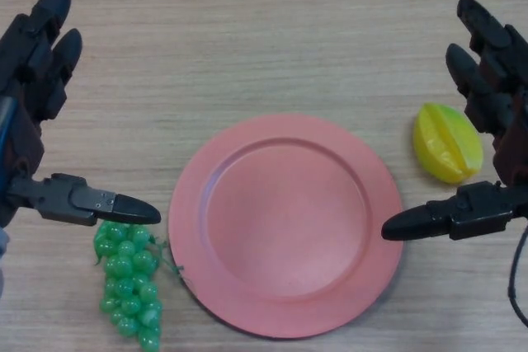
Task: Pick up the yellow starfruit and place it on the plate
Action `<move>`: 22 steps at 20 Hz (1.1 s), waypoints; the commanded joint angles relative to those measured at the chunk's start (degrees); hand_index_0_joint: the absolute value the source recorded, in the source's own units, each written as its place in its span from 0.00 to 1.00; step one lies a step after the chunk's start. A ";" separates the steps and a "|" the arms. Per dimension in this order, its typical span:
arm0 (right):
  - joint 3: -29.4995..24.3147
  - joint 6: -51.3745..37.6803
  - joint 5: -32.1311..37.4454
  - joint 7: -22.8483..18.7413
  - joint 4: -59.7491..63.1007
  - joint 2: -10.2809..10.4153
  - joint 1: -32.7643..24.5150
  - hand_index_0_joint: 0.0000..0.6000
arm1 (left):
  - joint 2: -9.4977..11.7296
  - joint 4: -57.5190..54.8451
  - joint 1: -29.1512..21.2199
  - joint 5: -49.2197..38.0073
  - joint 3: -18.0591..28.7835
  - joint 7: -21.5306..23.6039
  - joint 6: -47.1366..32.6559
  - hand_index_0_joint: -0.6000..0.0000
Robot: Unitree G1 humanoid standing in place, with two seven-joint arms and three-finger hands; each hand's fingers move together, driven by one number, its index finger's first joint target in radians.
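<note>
Right hand (495,113) spread wide, empty, flanking yellow starfruit (448,143) at plate's (247,154) two o'clock, ready to grasp; left hand (33,80) open, idle.

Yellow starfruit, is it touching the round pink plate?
Apart. The head view shows bare wooden table between the yellow starfruit and the round pink plate's right rim.

You see soft, even, bright light across the pale wooden table (272,39); the round pink plate (285,224) casts only a faint shadow at six o'clock.
</note>
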 commanded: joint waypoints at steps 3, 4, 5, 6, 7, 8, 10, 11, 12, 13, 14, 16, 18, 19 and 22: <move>-5.25 -9.75 -4.74 0.22 3.95 -3.79 -6.15 0.00 | 1.46 -5.05 -1.21 0.02 1.39 -0.51 -3.76 1.00; -5.51 -10.53 -5.13 0.01 5.40 -3.93 -7.16 0.00 | 1.51 -5.06 -1.28 -0.14 1.40 -0.71 -3.52 1.00; -5.49 -12.40 -5.73 -0.48 8.40 -4.26 -8.32 0.00 | 1.34 -5.06 -1.18 0.05 1.10 -0.62 -3.36 1.00; -5.43 -13.62 -6.15 -1.21 10.23 -4.33 -9.17 0.00 | 1.27 -5.20 -1.11 0.02 1.03 -0.57 -3.11 1.00; -5.15 -15.58 -7.34 -1.72 13.93 -4.80 -10.62 0.00 | 1.18 -5.44 -0.92 -0.18 1.11 -0.71 -2.95 1.00; -5.15 -16.17 -7.51 -1.89 15.64 -4.90 -11.40 0.00 | 1.14 -5.40 -0.96 0.02 1.01 -0.58 -3.21 1.00; -4.79 -20.52 -9.35 -2.88 22.08 -5.39 -13.36 0.00 | 0.71 -5.52 -0.32 0.25 0.90 -0.43 -3.99 1.00; -4.88 -23.12 -10.51 -3.15 26.40 -6.01 -14.60 0.00 | 0.55 -6.01 -0.13 -0.21 1.17 -0.01 -3.87 1.00; -4.81 -24.83 -11.29 -3.29 28.56 -6.38 -15.19 0.00 | 0.57 -6.30 -0.03 -0.62 1.45 0.00 -3.69 1.00; -4.93 -26.68 -11.72 -2.99 32.13 -6.77 -16.17 0.00 | 0.63 -6.29 0.06 -1.35 2.04 0.15 -3.91 1.00; -4.90 -27.04 -11.79 -2.73 33.36 -6.93 -16.50 0.00 | 0.73 -6.34 0.03 -1.64 2.27 0.23 -3.79 1.00; -4.77 -31.53 -13.94 -3.95 40.14 -7.84 -18.39 0.00 | 1.19 -6.31 -0.11 -2.76 3.47 0.37 -3.60 1.00; -4.29 -34.04 -16.25 -5.51 46.32 -8.21 -19.88 0.00 | 1.49 -6.39 -0.01 -2.84 3.95 0.40 -4.02 1.00; -4.14 -34.29 -17.34 -6.37 49.31 -8.21 -20.61 0.00 | 1.43 -6.23 0.19 -3.05 4.13 0.38 -4.19 1.00; -3.79 -37.88 -19.22 -8.76 55.92 -8.57 -22.57 0.00 | 1.77 -5.65 0.33 -3.17 4.91 -0.15 -4.42 1.00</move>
